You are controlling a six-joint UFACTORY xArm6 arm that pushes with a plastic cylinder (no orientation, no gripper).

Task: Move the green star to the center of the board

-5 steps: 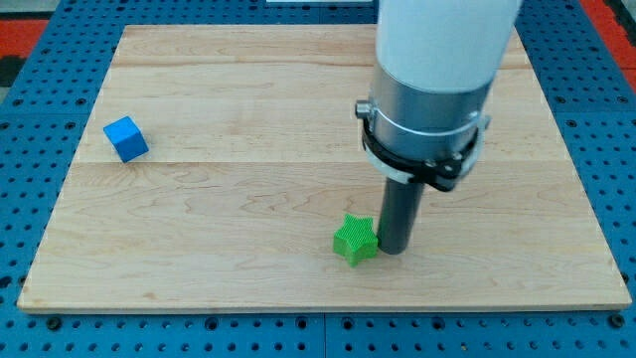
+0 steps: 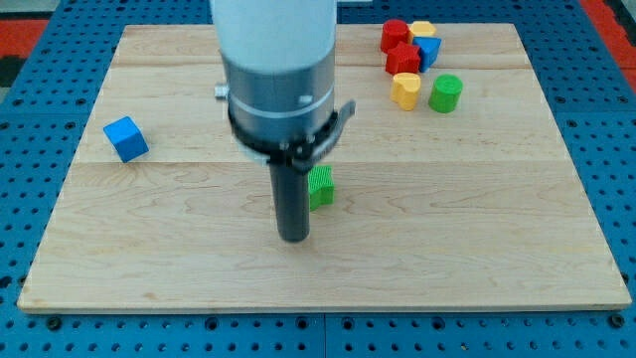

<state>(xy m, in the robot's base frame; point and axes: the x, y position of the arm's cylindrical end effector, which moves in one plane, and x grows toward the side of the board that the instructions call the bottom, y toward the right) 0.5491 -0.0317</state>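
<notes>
The green star (image 2: 322, 187) lies on the wooden board (image 2: 477, 229) near its middle, partly hidden behind my rod. My tip (image 2: 292, 239) rests on the board just to the view's left of the star and a little below it, close to or touching it. The arm's wide grey and white body (image 2: 278, 70) hangs above and hides the board behind it.
A blue cube (image 2: 125, 138) sits at the view's left. At the view's top right is a cluster: two red blocks (image 2: 399, 48), two yellow blocks (image 2: 405, 89), a blue block (image 2: 430, 50) and a green cylinder (image 2: 445, 93). Blue pegboard surrounds the board.
The arm has swung from the view's right to the left of the star. The green star has moved up and slightly left, toward the board's middle. The top-right cluster is now uncovered.
</notes>
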